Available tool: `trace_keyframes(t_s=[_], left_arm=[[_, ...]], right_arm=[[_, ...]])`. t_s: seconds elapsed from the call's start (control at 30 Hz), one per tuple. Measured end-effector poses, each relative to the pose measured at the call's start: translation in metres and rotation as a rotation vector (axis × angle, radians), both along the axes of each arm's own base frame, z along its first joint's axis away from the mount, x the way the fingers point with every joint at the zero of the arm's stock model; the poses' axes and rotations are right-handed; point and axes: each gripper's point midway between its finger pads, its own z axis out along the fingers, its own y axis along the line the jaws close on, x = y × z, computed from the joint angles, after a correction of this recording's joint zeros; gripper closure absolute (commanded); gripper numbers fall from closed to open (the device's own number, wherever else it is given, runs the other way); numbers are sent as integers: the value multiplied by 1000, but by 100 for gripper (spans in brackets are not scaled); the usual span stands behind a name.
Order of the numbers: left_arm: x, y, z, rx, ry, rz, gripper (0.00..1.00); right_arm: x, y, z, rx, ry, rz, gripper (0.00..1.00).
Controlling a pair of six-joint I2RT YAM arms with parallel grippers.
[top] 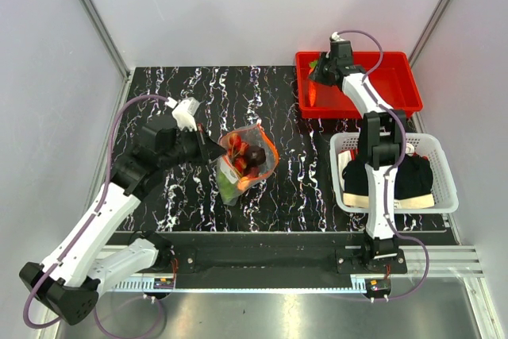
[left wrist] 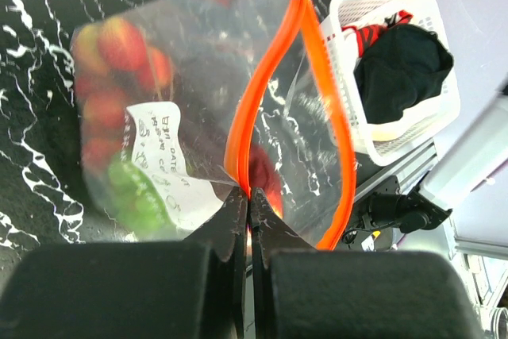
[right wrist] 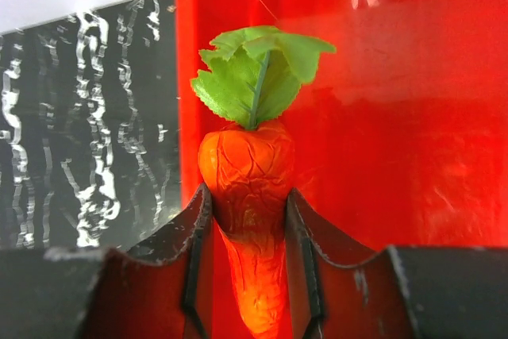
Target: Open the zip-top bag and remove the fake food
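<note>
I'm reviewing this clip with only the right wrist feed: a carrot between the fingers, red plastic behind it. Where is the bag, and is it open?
Observer: The zip-top bag lies mid-table, to the left of the red tray. Its orange-red zip strip is spread into an open loop.
Operator: Is anything holding it?
Observer: The left gripper is shut on that strip at one side of the mouth.
Operator: Any food left inside?
Observer: Yes. Apart from your carrot, red tomatoes, green bits and a dark piece show through the plastic.
</note>
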Motion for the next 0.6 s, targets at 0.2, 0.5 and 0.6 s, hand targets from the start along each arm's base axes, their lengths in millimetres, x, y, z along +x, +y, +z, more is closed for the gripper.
trace_keyframes(t_s=[0.2,0.5,0.6], left_arm=[[1,0,4,-2,-12,-1,100],[0,-2,4,-3,-10,-17,100],[-1,-7,4,-22,1,-35,100]], right_arm=[[11,5,-21,-2,30,24,67],[16,14,-41,36,98,40,23],[8,12,-46,32,141,38,22]])
